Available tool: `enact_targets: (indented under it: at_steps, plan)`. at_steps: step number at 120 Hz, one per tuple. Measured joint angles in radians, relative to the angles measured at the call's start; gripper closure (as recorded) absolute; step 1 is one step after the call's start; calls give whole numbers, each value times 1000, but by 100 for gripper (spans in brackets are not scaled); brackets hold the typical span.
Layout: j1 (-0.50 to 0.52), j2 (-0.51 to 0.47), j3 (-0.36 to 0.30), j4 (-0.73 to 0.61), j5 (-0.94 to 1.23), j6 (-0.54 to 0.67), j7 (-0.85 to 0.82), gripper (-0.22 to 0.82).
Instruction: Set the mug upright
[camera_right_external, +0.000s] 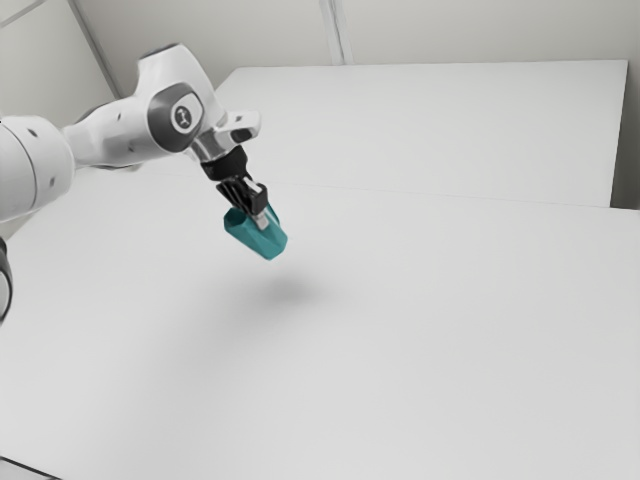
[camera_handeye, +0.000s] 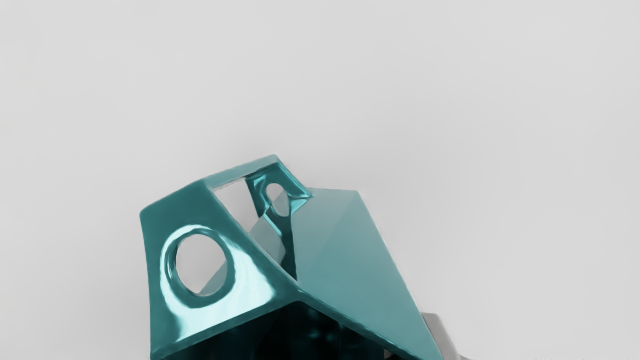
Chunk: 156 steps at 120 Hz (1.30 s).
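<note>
The teal, faceted mug (camera_right_external: 258, 236) is held in the air, tilted, above the table, with its shadow on the surface below. My gripper (camera_right_external: 262, 217) is shut on it, a light fingertip lying against its side. In the wrist view the mug (camera_handeye: 345, 240) has its angular handle with round holes standing out from the body and its dark opening facing the camera. There my gripper (camera_handeye: 417, 350) shows a grey finger (camera_handeye: 441, 336) along the mug's outer wall; the other finger is mostly hidden by the mug.
A broad white table (camera_right_external: 420, 350) lies beneath the raised mug. Beyond it stands a large pale panel or surface (camera_right_external: 430, 130). My arm comes in from the exterior view's left.
</note>
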Motion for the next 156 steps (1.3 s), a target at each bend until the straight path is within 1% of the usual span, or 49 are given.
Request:
enact_targets:
  at_steps: [16,36,53,64,85,96,100,117,127,140,150,156]
  plan:
    - [-7,15,-11,20,146,-9,-57,78]
    - [-8,11,-20,-39,243,-18,-113,78]
    - [-5,11,-21,-118,273,23,-151,78]
    - [-3,24,-21,-134,280,47,-171,78]
    - [4,84,-21,-140,286,83,-202,78]
    - [4,95,-21,-140,288,95,-215,78]
    - [4,96,-21,-140,288,98,-219,76]
    - [2,91,-20,-140,284,105,-232,44]
    - [-3,74,-21,-140,283,107,-239,30]
    - [-15,16,-22,-139,279,103,-244,18]
    - [-21,-35,-24,-126,269,89,-248,12]
    - [-22,-51,-25,-89,255,64,-250,10]
